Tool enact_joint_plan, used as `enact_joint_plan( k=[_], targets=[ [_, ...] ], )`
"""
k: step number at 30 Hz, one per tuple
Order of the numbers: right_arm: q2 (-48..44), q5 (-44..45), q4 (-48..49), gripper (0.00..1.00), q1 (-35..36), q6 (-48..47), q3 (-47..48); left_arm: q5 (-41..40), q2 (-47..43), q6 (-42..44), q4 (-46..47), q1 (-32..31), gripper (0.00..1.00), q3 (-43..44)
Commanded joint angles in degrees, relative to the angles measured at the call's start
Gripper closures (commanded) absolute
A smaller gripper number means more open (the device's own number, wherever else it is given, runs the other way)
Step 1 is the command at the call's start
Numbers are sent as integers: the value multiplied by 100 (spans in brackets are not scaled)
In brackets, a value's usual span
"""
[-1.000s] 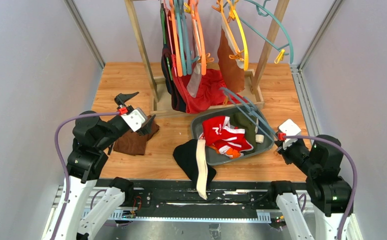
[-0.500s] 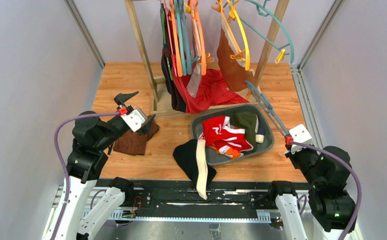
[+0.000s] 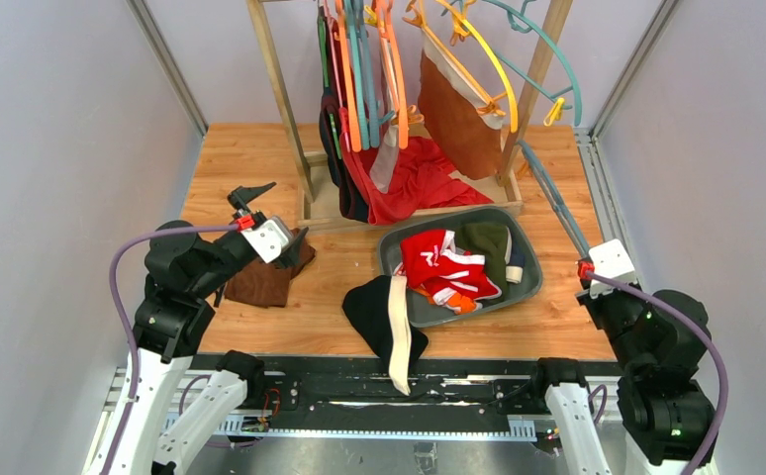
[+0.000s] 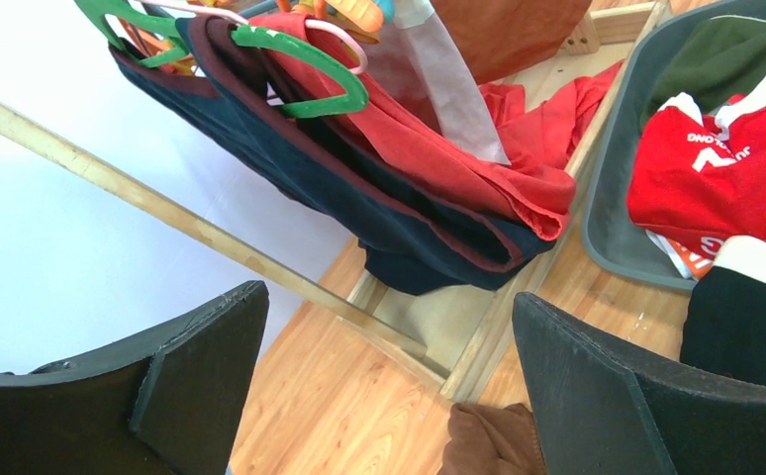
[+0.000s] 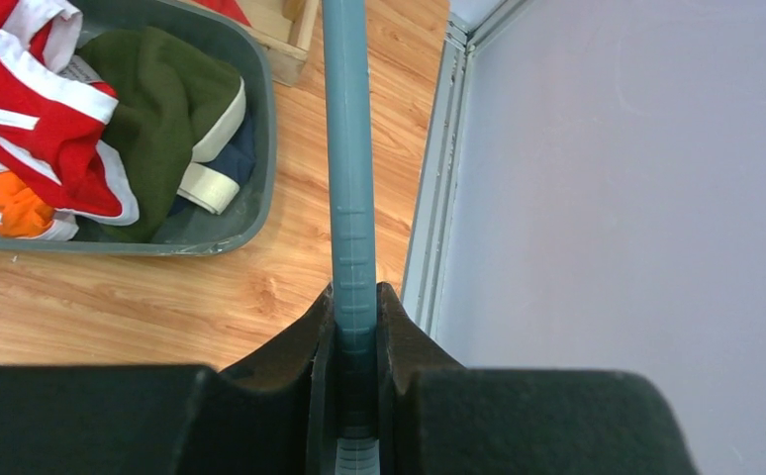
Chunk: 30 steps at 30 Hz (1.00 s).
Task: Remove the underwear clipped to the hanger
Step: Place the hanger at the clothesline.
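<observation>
Right pincer [image 5: 356, 297]: nearly shut, clamped on one end of the teal hanger [image 5: 347, 148]; no cloth is seen on it.
Left pincer [image 4: 389, 297]: spread wide, nothing held; positioned above the brown cloth [image 3: 260, 282].
Risk, hanger: it is gripped by its tip only, so it could be levered loose or swung into the rack [image 3: 532, 89] beside its far end.
Risk, black briefs [image 3: 374, 312]: they are draped over the tabletop's [image 3: 250, 148] near edge and could be dragged off by a passing arm.
Brown briefs [image 3: 463, 114]: clipped to the yellow hanger [image 3: 493, 64]; judged not yet removed.
Bin [image 5: 263, 129]: red briefs [image 3: 443, 262], a green garment [image 3: 488, 242] and an orange piece are contained.
</observation>
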Motion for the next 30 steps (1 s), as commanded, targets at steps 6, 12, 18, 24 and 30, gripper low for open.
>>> enact_joint_plan(
  k=[6,12,18,24,30],
  targets=[
    [603,467,1002,99,62,292,77,155,-62,66,113,-19,2,-64],
    [1293,125,1554,99,72,543,176,191,-79,83,74,-17,2,-64],
    [1832,-78,1891,99,72,752,302,231,-86,100,30,-19,2,-64],
    [1926,-339,2033,99,64,770,271,243,-88,123,16,-19,2,-64],
    [1679,-937,1867,99,64,783,199,277,-80,136,11,-19,2,-55]
  ],
)
